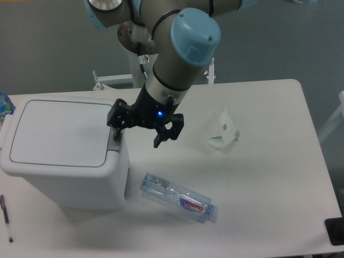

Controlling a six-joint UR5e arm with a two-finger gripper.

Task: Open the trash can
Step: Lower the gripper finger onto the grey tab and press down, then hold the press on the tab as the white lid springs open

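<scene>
nearest the camera a clear plastic bottle (178,197) lies on its side on the white table (269,177), with a pen (6,218) at the left edge just in front of the trash can (63,150), which sits at the table's left side with its flat lid down. my gripper (137,137) hangs at the bin's right edge with its fingers spread wide, one fingertip (116,133) down at the grey latch (114,144), though i cannot tell if it touches. farther right lies a crumpled white paper (223,131).
</scene>
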